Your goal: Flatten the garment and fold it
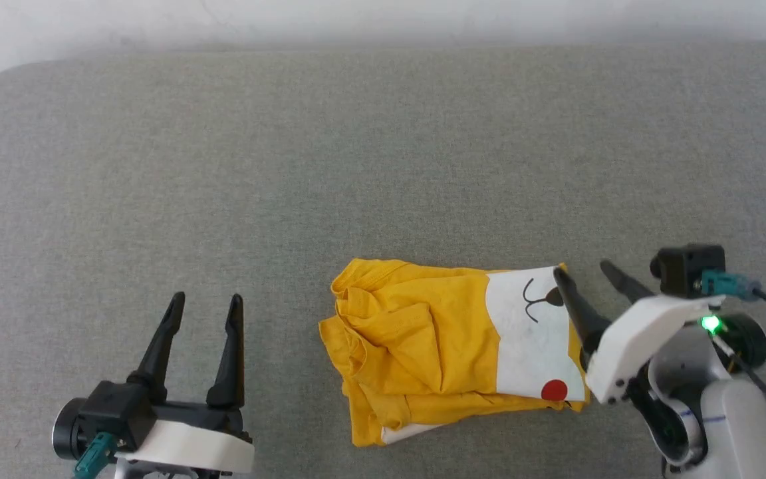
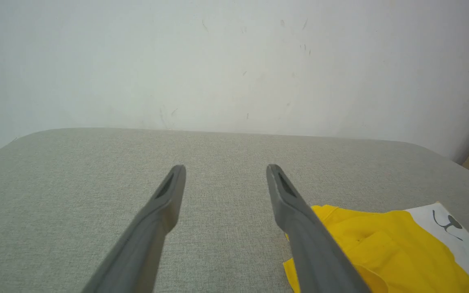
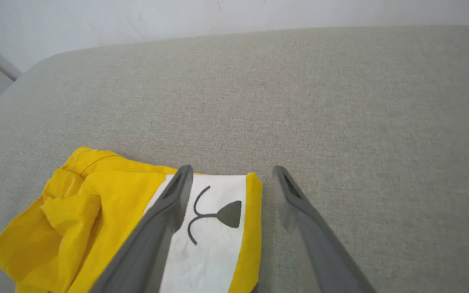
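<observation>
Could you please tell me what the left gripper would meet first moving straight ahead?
The way looks free: ahead of the left gripper lies bare grey surface, then probably the wall; the garment sits to its right.

The grey cloth-covered surface (image 1: 383,166), rounded at its corners, bears one folded yellow T-shirt (image 1: 423,332) just left of the right gripper (image 1: 581,267), white patch nearest it.

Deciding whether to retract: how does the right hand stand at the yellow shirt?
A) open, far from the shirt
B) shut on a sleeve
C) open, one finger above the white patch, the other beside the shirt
C: the right hand is open, straddling the edge of the shirt.
</observation>
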